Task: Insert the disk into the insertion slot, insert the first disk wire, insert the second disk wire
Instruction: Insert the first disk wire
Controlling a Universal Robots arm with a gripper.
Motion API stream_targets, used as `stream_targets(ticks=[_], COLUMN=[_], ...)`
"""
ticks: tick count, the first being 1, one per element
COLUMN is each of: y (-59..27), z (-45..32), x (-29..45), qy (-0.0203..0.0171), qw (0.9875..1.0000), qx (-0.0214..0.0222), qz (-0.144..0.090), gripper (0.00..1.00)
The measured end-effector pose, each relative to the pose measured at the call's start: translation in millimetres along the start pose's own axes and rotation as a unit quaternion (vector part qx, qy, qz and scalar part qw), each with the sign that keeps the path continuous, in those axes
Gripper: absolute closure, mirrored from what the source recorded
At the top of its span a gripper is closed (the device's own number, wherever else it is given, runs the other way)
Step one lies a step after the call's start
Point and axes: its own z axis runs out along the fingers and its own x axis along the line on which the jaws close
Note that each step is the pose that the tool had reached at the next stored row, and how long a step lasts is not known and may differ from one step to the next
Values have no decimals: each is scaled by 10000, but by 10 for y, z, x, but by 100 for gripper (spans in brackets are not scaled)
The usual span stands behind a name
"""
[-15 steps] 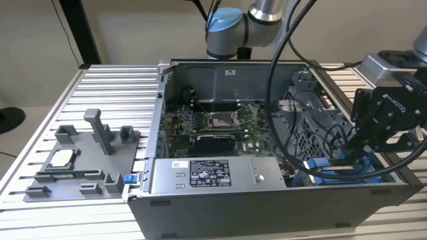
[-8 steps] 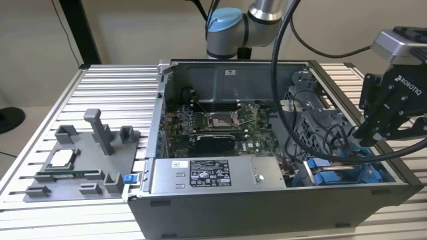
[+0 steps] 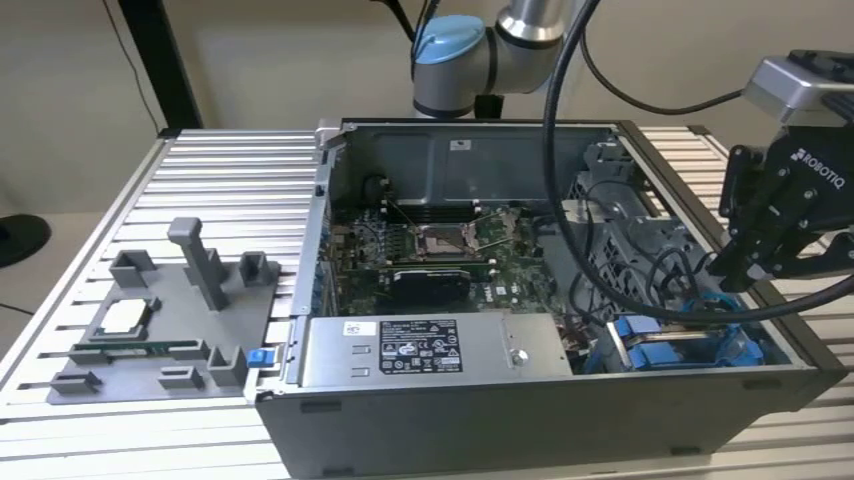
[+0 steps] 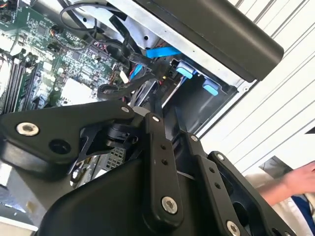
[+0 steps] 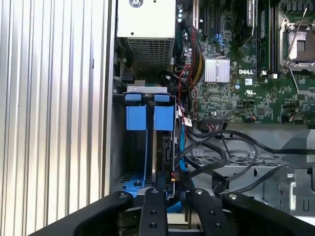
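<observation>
Ribbed aluminium table [image 3: 227, 170], bearing every item below.

1. Computer case [image 3: 534, 420]: open, side panel off, lying flat on the table.
2. My gripper [image 3: 747, 265]: black, hanging over the case corner at the drive bay. Open; its fingers are seen apart in both wrist views.
3. Disk [image 5: 166, 145]: standing on edge in its blue carrier, seated in the insertion slot [image 5: 119, 162], directly ahead of my gripper and very near it. I cannot tell whether they touch.
4. Black cables [image 5: 231, 142]: several, looped just beside my gripper, between it and the motherboard.
5. Blue cable [image 4: 162, 51]: flat, near the disk, ahead of my gripper.
6. Power-supply box [image 3: 427, 350]: grey, labelled, beyond the disk from my gripper and in line with the bay.
7. Motherboard [image 3: 427, 250]: green, on the case floor, past the black cables from my gripper.
8. Fixture plate [image 3: 147, 340]: grey, on the table across the case, well apart from my gripper. It holds a processor [image 3: 120, 318] and a memory stick [image 3: 134, 348].
9. Person's hand [image 4: 295, 179]: outside the case, over the table, on the exterior camera's side of my gripper.
</observation>
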Motion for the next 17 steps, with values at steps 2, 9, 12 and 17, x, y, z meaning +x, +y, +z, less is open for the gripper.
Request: stream_targets(ticks=[2, 9, 12, 17], y=[0, 2, 6, 14], z=[0, -13, -55, -123], x=[0, 1, 0, 0], qy=[0, -1, 0, -1], qw=[10000, 10000, 10000, 10000], qx=[0, 0, 0, 0], qz=[0, 0, 0, 0], gripper=[0, 0, 0, 0])
